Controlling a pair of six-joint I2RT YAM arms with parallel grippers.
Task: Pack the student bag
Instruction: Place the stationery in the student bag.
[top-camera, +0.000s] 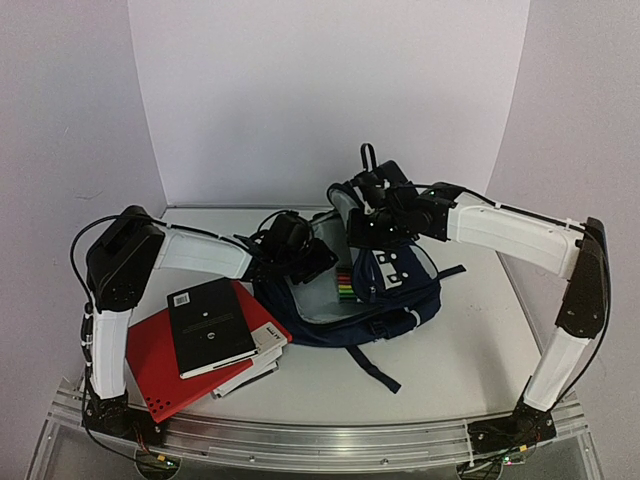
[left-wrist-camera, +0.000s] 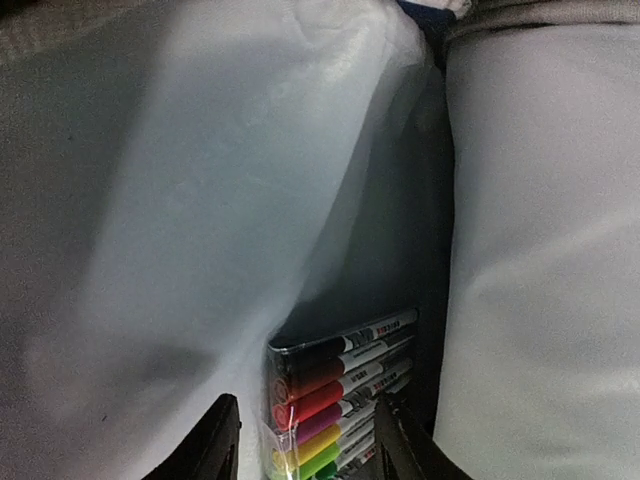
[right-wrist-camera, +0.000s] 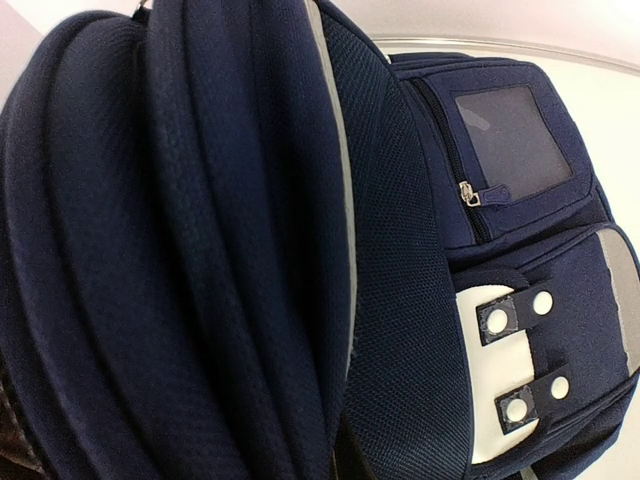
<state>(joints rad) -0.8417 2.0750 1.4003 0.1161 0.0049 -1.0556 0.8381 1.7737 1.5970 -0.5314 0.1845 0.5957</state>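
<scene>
One student bag (top-camera: 405, 300) lay at the middle of the table (top-camera: 460, 360), mouth open toward the left arm, grey lining showing. Two arms were on it. The left gripper (top-camera: 308, 262) sat at the opening, its fingers (left-wrist-camera: 218, 440) spread apart, and the left wrist view had one clear pack of markers (left-wrist-camera: 340, 385) lying just beyond them against the lining; at least six pens could be counted in it, black, reds, purple, yellow, green. The right gripper (top-camera: 365, 225) was over the bag's back edge, its jaws pressed together on the raised flap, which stood upright beneath it; its wrist camera was filled with dark navy fabric.

That close view gave the bag's front: one zipped pocket with a square window patch (right-wrist-camera: 515, 140), and below it two navy tabs (right-wrist-camera: 520, 312) on a white panel, each with two white studs. One navy strap (top-camera: 375, 365) trailed toward the near edge.

To the left lay one stack of books: a black book (top-camera: 208, 325) on top, a red book (top-camera: 160, 385) beneath it, white-edged ones lowest, number unclear.
</scene>
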